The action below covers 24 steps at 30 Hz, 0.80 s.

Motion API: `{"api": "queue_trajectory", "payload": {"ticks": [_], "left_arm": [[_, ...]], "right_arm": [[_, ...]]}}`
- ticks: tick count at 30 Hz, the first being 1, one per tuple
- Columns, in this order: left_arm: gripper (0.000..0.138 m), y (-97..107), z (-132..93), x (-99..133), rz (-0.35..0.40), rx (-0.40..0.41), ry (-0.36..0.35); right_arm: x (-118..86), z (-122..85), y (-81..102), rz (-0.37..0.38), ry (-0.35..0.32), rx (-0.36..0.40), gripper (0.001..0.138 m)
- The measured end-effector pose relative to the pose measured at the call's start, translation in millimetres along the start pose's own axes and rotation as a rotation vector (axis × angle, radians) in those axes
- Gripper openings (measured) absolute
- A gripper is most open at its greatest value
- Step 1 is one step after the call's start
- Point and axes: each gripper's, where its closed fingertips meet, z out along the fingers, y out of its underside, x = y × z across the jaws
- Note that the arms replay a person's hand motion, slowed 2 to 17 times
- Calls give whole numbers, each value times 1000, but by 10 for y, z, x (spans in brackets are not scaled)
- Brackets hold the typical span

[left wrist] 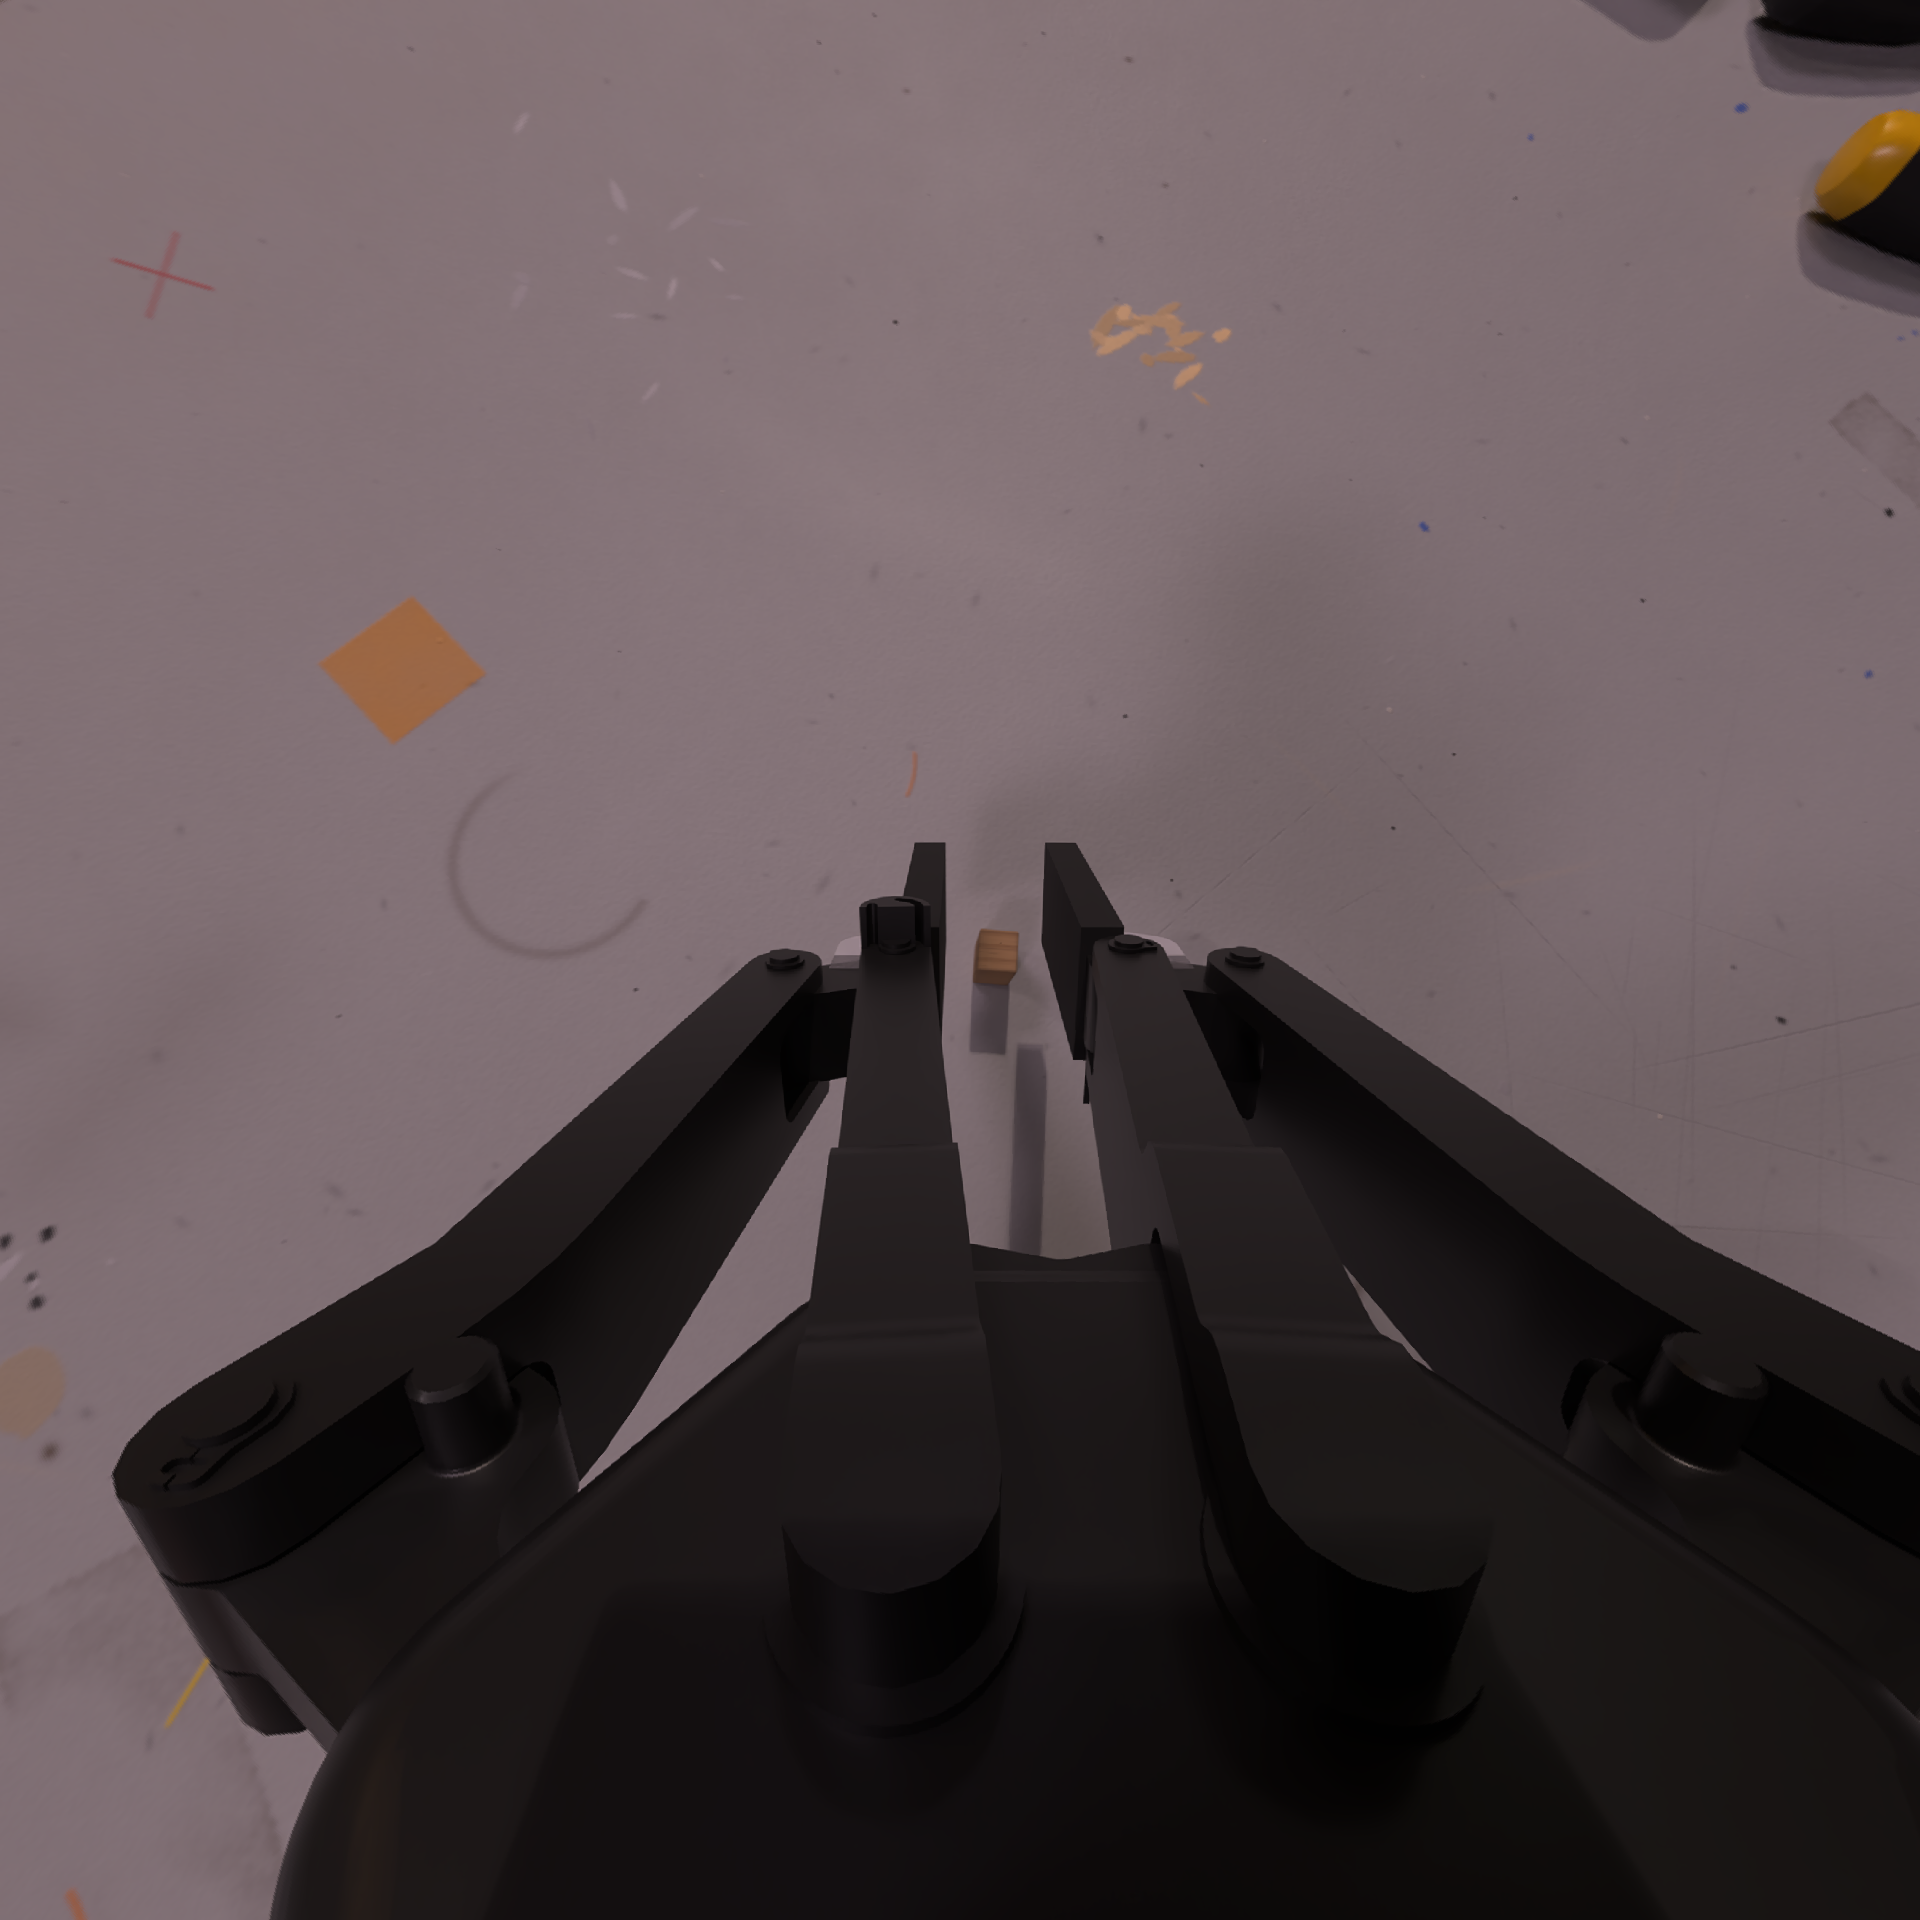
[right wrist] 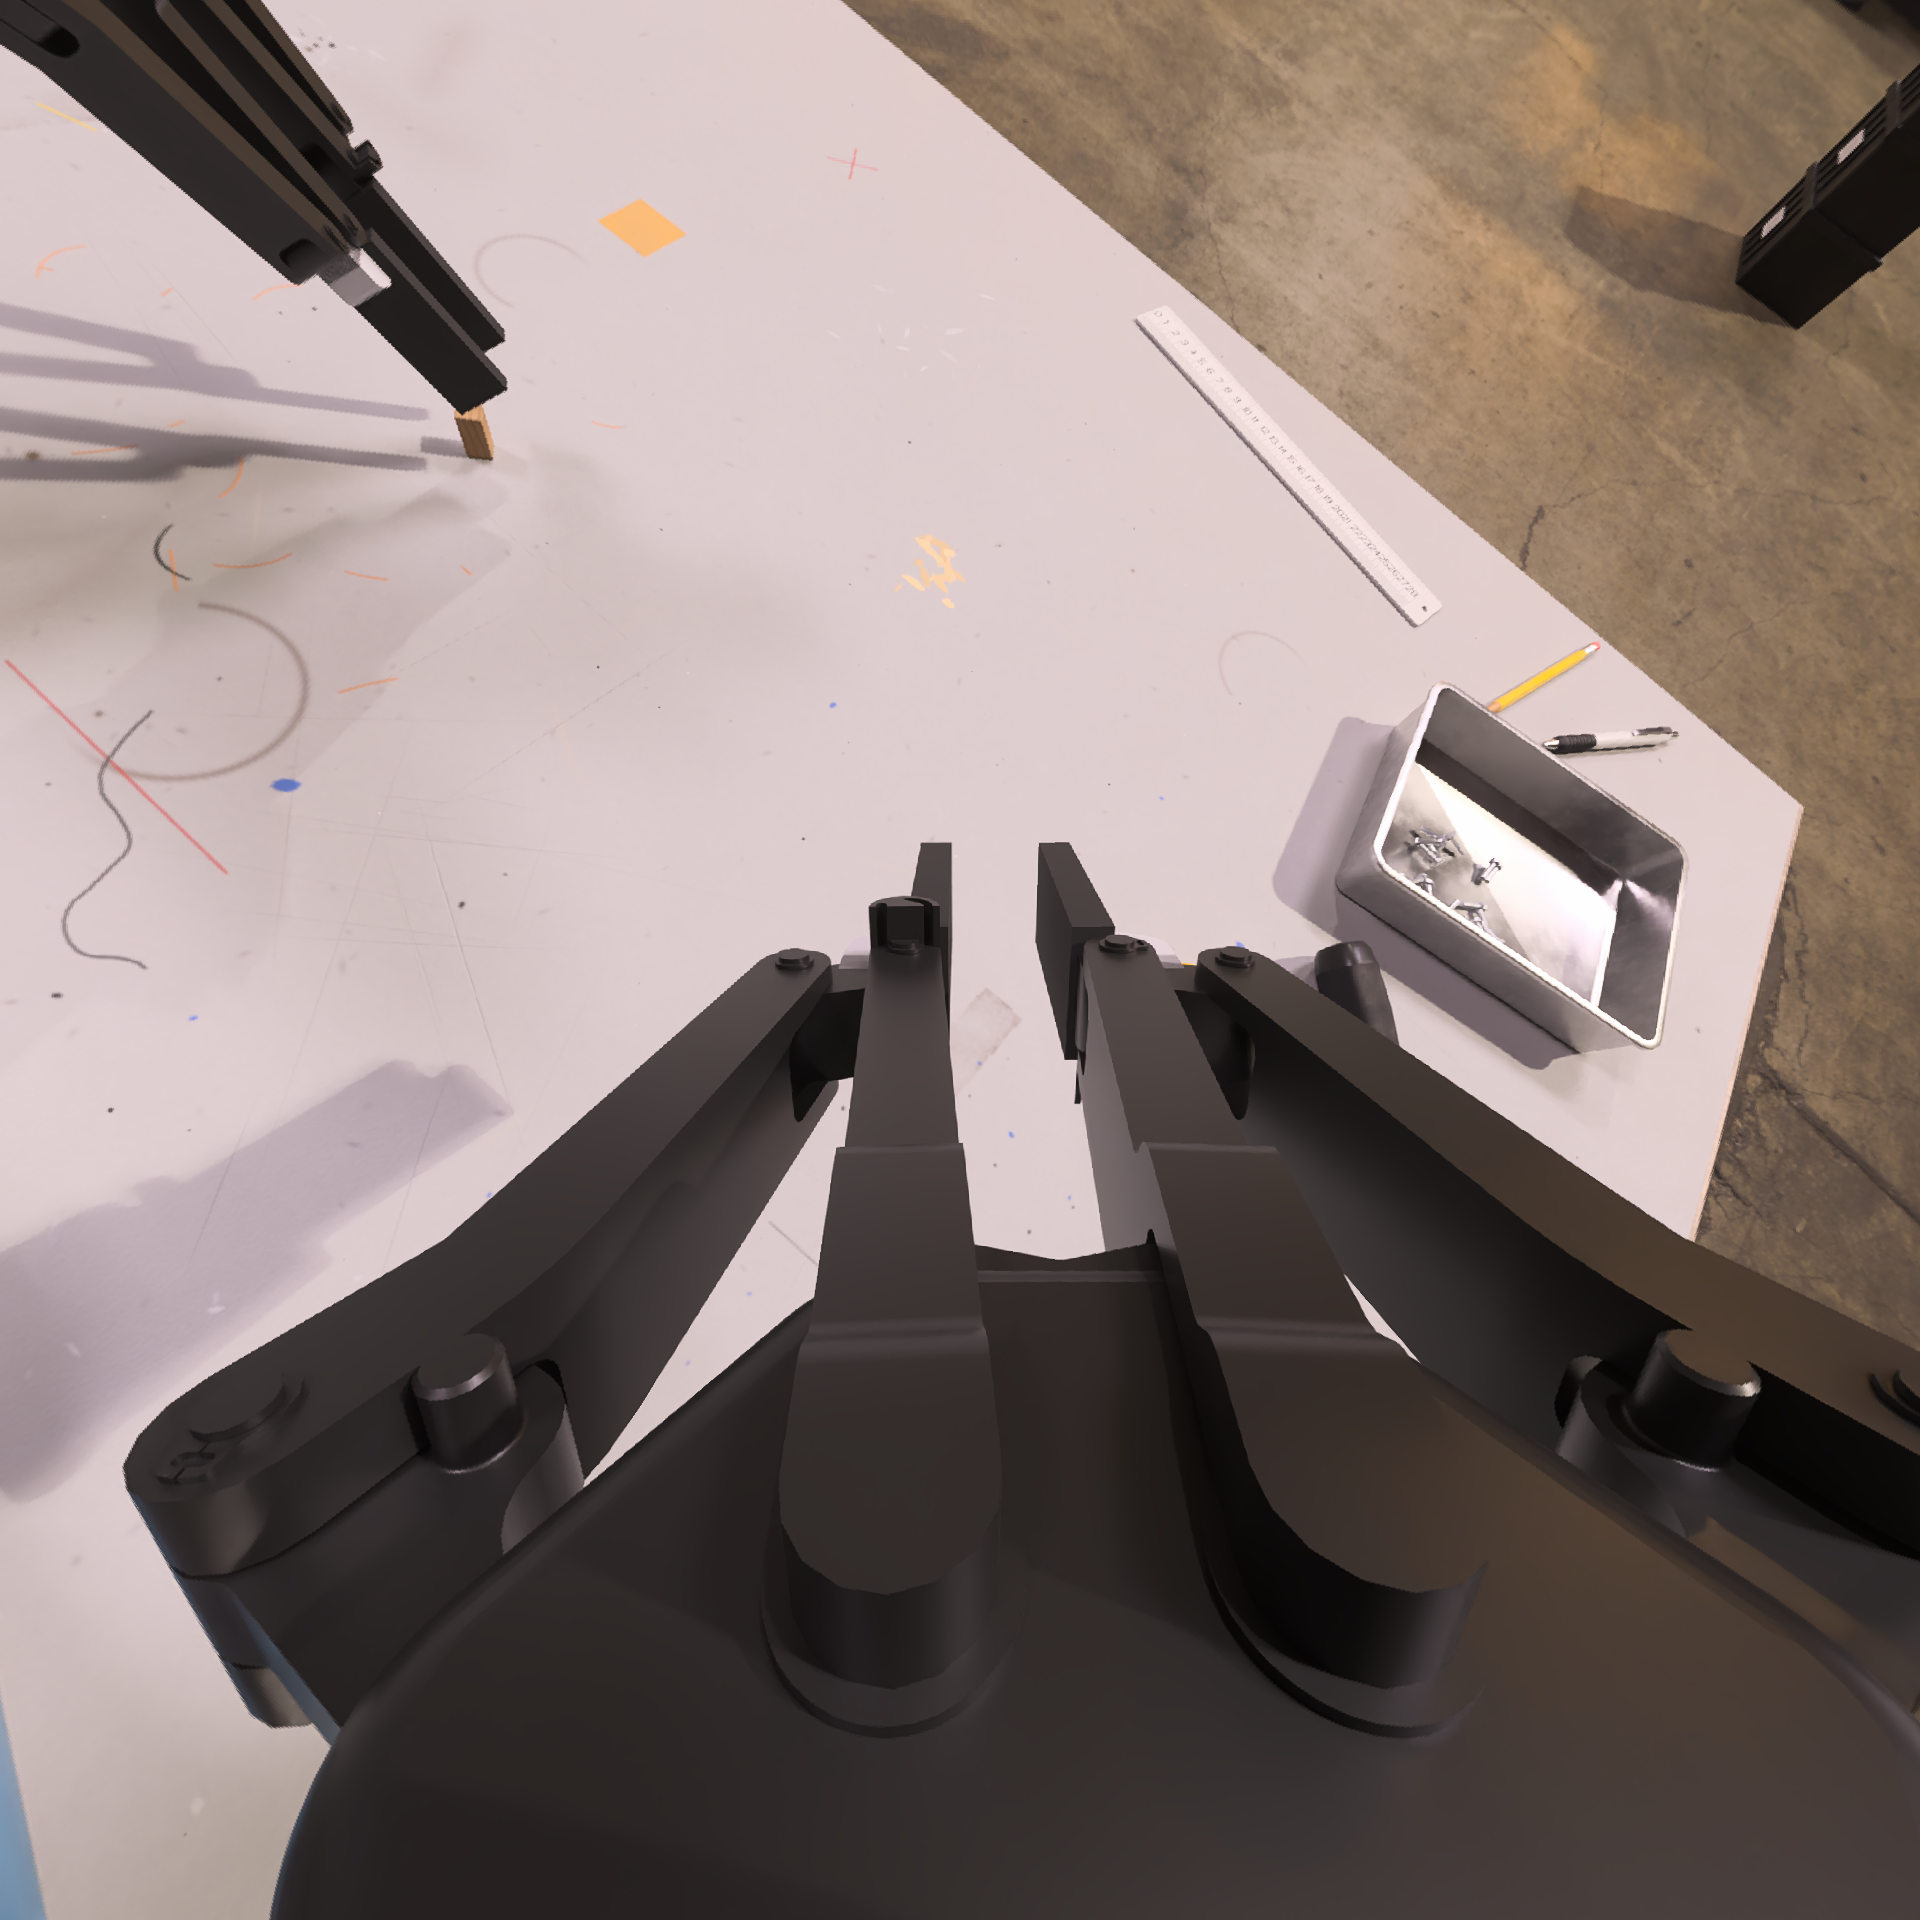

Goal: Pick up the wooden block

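Note:
The wooden block (left wrist: pixel 995 956) is a small tan cube standing on the pale table. In the left wrist view it lies in the gap between my left gripper's (left wrist: pixel 994 862) two black fingers, below them and touching neither. The left gripper is open. In the right wrist view the left gripper (right wrist: pixel 478 387) hangs at the top left with its tips just above the block (right wrist: pixel 476 433). My right gripper (right wrist: pixel 994 862) is open and empty over the table, far from the block.
A metal tray (right wrist: pixel 1455 935) holding screws stands near the table's right edge, with a pencil (right wrist: pixel 1543 677), a pen (right wrist: pixel 1610 740) and a ruler (right wrist: pixel 1288 468) beyond it. A yellow and black object (left wrist: pixel 1870 187) lies at the far right of the left wrist view.

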Motion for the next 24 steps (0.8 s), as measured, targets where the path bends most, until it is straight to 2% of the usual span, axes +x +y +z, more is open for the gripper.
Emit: {"api": "queue_trajectory", "payload": {"ticks": [3, 6, 13, 19, 24], "left_arm": [[30, 24, 58, 53, 0, -16, 33], [35, 75, 112, 62, 2, -52, 35], [35, 174, 190, -42, 43, -119, -59], [25, 137, 183, -6, 58, -101, -52], [14, 165, 190, 12, 84, -116, -47]], "right_arm": [[-7, 8, 8, -8, -1, -7, 22], [-14, 16, 16, -16, -2, -14, 22], [-22, 29, 38, -26, -1, -31, 22], [-29, 32, 43, -31, -3, -35, 22], [-32, 29, 44, -31, -4, -35, 22]]}}
